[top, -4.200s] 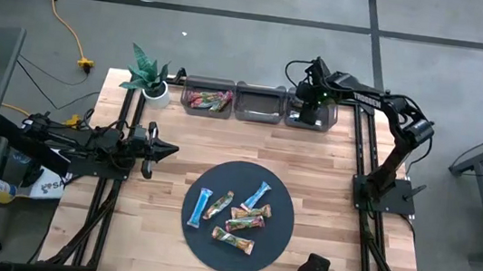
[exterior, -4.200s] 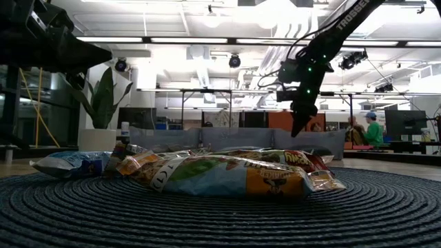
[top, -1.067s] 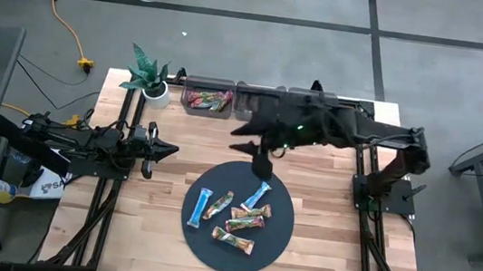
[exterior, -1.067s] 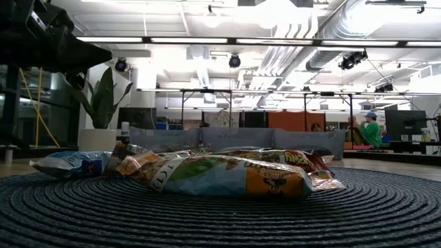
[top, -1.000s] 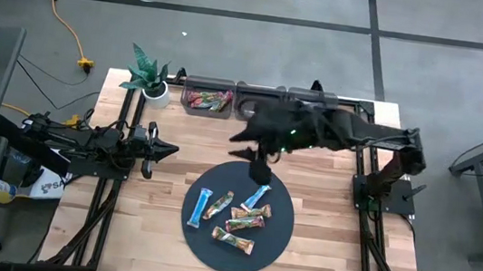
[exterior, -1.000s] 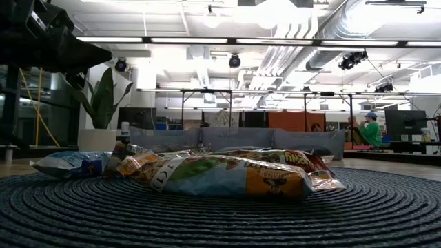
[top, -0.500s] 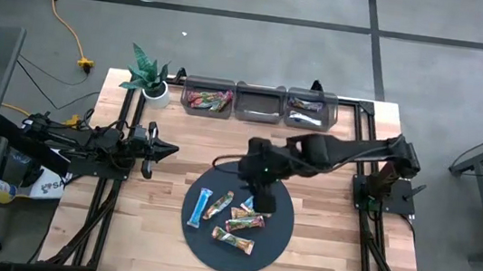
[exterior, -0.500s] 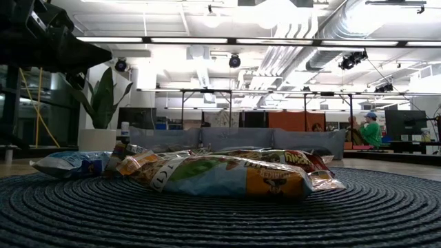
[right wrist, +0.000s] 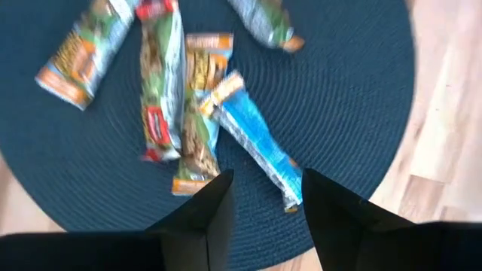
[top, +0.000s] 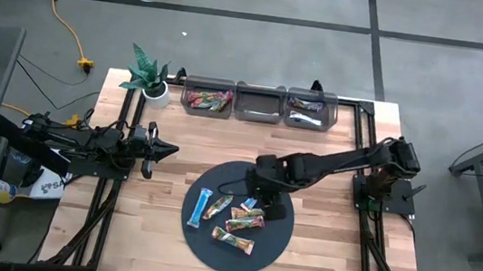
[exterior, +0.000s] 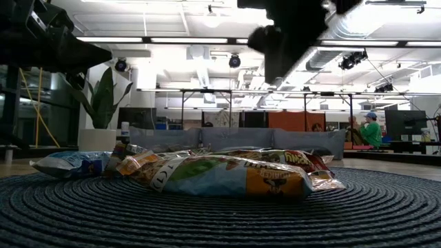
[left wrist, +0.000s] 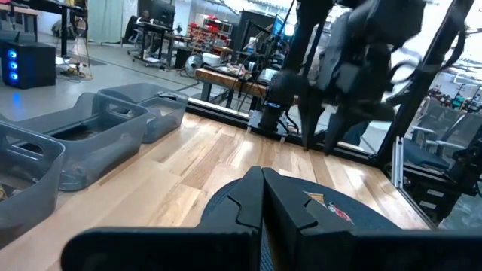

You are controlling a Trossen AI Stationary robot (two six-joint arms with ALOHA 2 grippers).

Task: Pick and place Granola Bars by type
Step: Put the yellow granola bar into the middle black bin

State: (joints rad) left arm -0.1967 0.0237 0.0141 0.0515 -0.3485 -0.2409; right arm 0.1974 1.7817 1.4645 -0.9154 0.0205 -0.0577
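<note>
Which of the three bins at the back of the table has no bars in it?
The middle bin. The bin beside the plant holds reddish bars, and the one at the other end holds a pale bar.

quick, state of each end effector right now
Left end effector: shut, empty, parked at the table's left side.
Right end effector: open, empty, over the blue granola bar on the dark mat.

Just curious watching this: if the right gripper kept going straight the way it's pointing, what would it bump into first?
Probably the light blue bar lying on the dark round mat; the right gripper points down with open fingers straddling its end, though the remaining height is unclear.
</note>
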